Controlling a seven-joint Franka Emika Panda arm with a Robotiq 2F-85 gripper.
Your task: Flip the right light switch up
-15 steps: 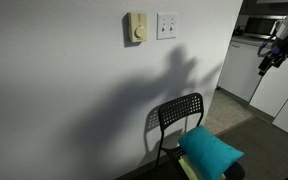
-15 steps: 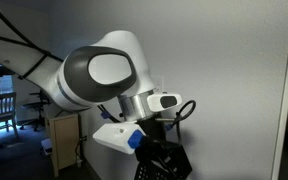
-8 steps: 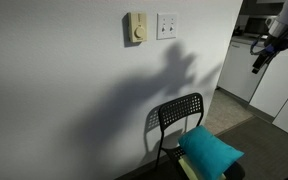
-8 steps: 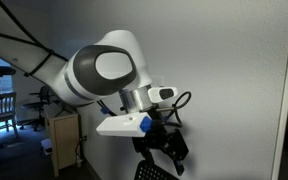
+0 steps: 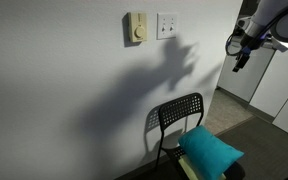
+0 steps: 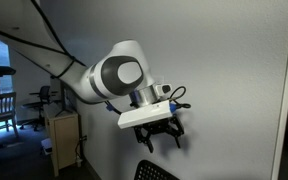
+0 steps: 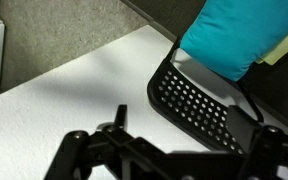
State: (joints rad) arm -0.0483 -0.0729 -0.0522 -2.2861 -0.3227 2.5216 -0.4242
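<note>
The white square switch plate [image 5: 167, 25] sits high on the white wall. Its right light switch [image 5: 171, 24] is too small here to tell its position. My gripper [image 5: 238, 54] hangs in the air to the right of the plate and a little below it, apart from the wall. In an exterior view the gripper [image 6: 162, 139] points down with its fingers spread and empty. In the wrist view its dark fingers [image 7: 169, 165] frame the bottom edge; the switch plate is out of view there.
A cream box with a round dial [image 5: 136, 28] is just left of the plate. A black perforated chair [image 5: 179, 115] [image 7: 199, 100] with a teal cushion [image 5: 210, 150] [image 7: 234, 35] stands below against the wall. White cabinets [image 5: 279, 85] are at the right.
My arm has risen and moved left toward the switch plate. Its shadow on the wall has climbed up close to the plate.
</note>
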